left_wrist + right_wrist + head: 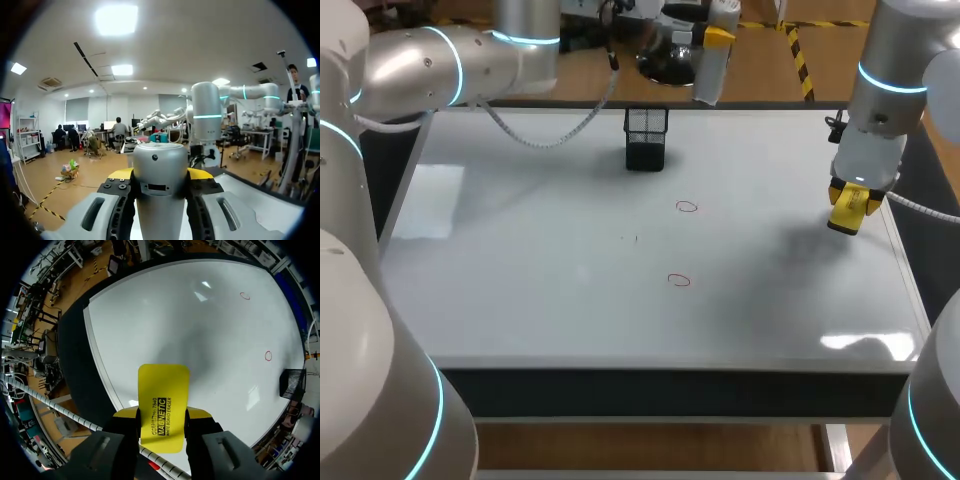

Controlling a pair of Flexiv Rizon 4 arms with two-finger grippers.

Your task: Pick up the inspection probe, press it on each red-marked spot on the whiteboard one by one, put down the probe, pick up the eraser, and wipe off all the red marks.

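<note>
1. The right gripper (162,412) had its jaws closed narrow on the eraser (163,390), with one finger on each side. Most of the yellow block stuck out ahead of the tips. I judged that grip left the far end free to meet the board.
2. The eraser hung over the board (520,280) close to its right edge. I could not tell for sure that it was off the surface, but a soft shadow lay on the board beside it.
3. Both targets were unwiped. The near mark (679,280) and the far mark (687,207) sat well ahead of the right jaws, off toward the holder (646,138).
4. The left gripper (160,174) had its jaws shut on the probe (161,165), the silver barrel filling the gap between the yellow tips. It was held level, out past the holder and the board's far edge. I read that as parking it clear so the right arm had the whole board, though the probe had not been set down.
5. My call was that wiping was the step in hand. The next move needed the eraser lowered flat and swept across to each ring, and a tilted face could leave part of a ring behind.
</note>
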